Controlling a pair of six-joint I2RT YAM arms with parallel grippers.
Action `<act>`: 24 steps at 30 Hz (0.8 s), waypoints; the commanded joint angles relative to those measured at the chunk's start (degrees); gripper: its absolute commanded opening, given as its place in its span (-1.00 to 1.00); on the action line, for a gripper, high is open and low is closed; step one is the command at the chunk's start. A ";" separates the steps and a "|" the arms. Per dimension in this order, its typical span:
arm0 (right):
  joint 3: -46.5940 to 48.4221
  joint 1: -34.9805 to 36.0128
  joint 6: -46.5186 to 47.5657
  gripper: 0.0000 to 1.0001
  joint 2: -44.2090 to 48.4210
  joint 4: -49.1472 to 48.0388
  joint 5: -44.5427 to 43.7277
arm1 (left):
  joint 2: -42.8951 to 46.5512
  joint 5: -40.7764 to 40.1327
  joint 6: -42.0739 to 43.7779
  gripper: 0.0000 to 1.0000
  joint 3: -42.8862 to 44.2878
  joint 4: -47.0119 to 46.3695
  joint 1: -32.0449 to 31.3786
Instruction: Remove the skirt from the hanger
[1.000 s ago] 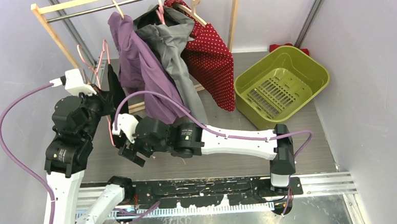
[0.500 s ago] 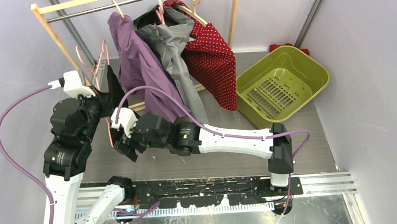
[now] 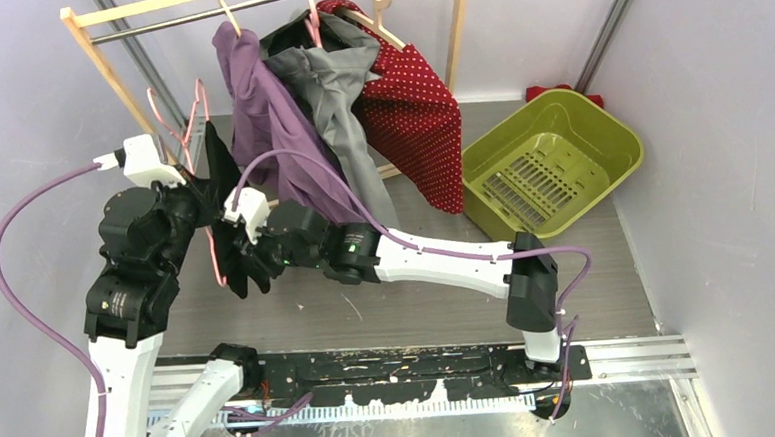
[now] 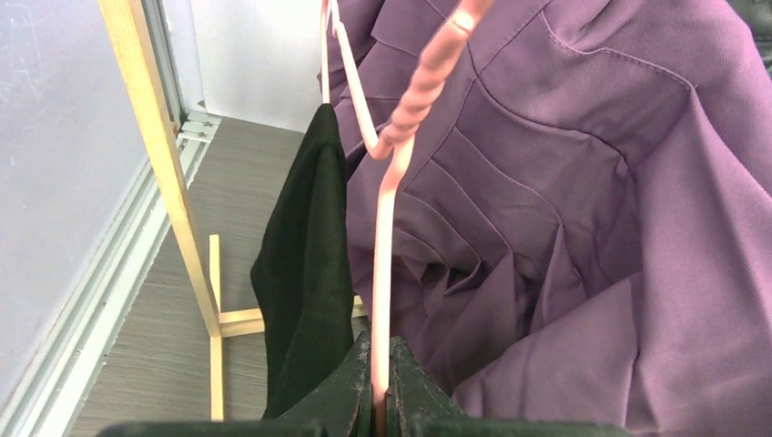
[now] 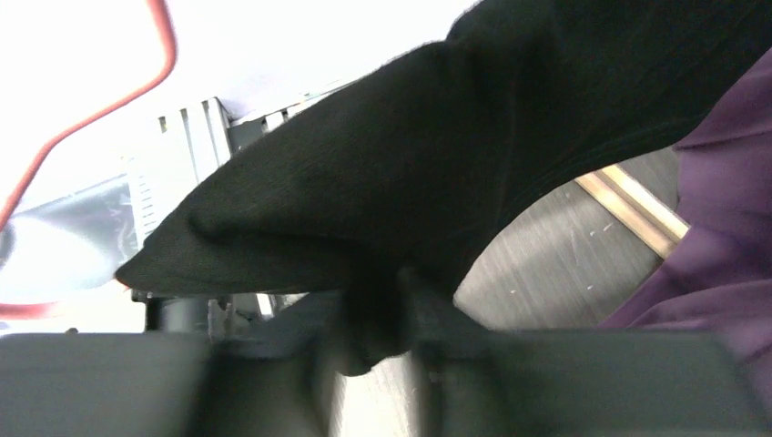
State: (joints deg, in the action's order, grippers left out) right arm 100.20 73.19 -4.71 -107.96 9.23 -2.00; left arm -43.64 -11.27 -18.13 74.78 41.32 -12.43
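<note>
**Top external view.** The black skirt (image 3: 222, 162) hangs on a pink hanger (image 3: 214, 260) at the left end of the wooden rack (image 3: 105, 63), just beside a purple garment (image 3: 279, 134). A grey garment (image 3: 337, 91) and a red dotted one (image 3: 413, 117) hang further right. A green basket (image 3: 551, 160) stands on the tabletop (image 3: 419, 317), well apart from the skirt. The left end effector (image 3: 200, 203) is at the hanger. The right end effector (image 3: 238, 276) is at the skirt's lower part.

**Left wrist view.** The left end effector (image 4: 380, 364) is clamped on the pink hanger's (image 4: 382, 264) wire, fingers together around it. The skirt (image 4: 309, 273) is draped over the hanger's far arm, between the rack post (image 4: 150, 137) and the purple garment (image 4: 564, 228).

**Right wrist view.** The view is blurred. A fold of the skirt (image 5: 410, 164) runs down between the fingers of the right end effector (image 5: 378, 328), which press on either side of it. The purple garment (image 5: 719, 255) shows at right and the hanger's loop (image 5: 137, 82) at upper left.
</note>
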 commanded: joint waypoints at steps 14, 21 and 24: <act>-1.05 -1.48 2.51 -0.98 13.62 15.99 -10.43 | 0.65 -0.40 0.07 -1.00 -1.08 -6.31 -0.37; -1.22 -5.62 7.04 -0.98 25.42 19.16 -25.25 | -1.08 -1.22 1.92 -1.00 -2.62 -9.25 -0.41; 2.83 -5.78 11.07 -0.98 26.95 19.93 -28.45 | -1.65 -1.21 2.04 -1.00 -3.34 -10.26 -0.40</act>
State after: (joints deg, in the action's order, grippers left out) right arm 97.69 68.29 0.84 -84.23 28.56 -21.45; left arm -44.97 -11.16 -18.41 71.83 37.76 -12.73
